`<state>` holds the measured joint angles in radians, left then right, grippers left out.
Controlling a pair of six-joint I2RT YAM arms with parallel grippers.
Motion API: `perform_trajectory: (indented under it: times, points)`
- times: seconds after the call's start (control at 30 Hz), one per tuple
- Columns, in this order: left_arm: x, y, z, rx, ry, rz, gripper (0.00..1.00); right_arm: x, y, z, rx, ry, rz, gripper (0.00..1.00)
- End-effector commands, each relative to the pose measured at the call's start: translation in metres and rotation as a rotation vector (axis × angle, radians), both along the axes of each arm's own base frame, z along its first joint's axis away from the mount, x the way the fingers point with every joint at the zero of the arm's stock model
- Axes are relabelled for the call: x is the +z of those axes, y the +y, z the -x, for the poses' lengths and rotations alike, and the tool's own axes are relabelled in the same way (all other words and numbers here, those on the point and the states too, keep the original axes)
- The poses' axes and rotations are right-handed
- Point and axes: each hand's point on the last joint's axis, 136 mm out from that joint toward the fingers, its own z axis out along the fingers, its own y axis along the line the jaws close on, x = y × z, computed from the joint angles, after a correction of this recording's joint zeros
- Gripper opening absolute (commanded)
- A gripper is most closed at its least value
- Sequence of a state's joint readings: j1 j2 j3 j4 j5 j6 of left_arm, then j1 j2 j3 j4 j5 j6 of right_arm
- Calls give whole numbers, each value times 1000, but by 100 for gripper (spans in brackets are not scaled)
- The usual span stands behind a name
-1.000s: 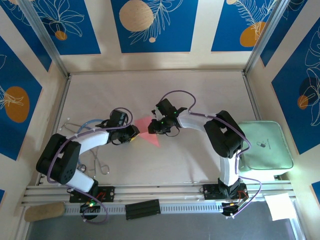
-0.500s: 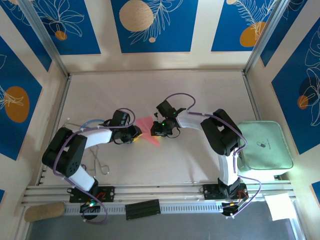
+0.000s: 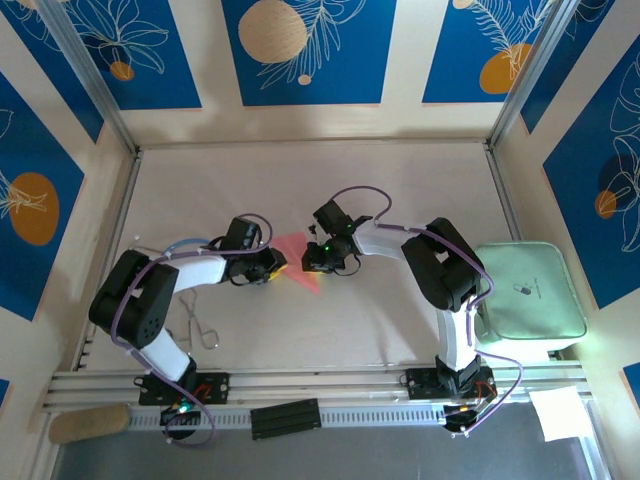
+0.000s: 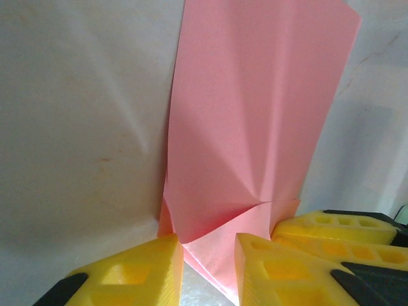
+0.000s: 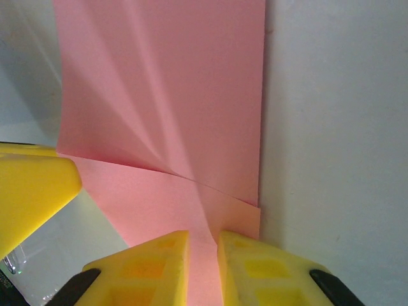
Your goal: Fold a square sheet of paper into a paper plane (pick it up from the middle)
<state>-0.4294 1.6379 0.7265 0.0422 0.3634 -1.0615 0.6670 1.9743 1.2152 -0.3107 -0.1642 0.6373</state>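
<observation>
With creased pink sheet of paper point(image 4: 255, 115) edgewise in part-open right claw point(image 5: 204, 241), straddles its opposite corner with left claw point(image 4: 209, 247), fingers parted, not pinching, directly facing.

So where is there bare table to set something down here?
Bare: the far half of the table up to the back wall, and the near strip between paper and rail. Crowded: the middle, where the left tool and right tool meet at the pink paper; loose things clutter the near-left.
</observation>
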Motion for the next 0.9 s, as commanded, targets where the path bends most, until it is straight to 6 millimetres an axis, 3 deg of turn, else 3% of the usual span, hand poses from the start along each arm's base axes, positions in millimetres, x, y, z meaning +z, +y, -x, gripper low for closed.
perform_trajectory:
  times: [0.0,0.27,0.6,0.87]
  points:
    - [7,-5,-12,-9,-27,43,27,-19,-13,10,-20,63,47,21]
    - [15,-11,-17,-37,-62,107,25,-20,-14,9,-23,60,50,21]
    - [3,-10,-18,-54,-47,108,19,-15,-14,7,0,31,32,23]
    - [3,-10,-22,-56,-49,107,12,7,-9,0,33,-63,-12,34]
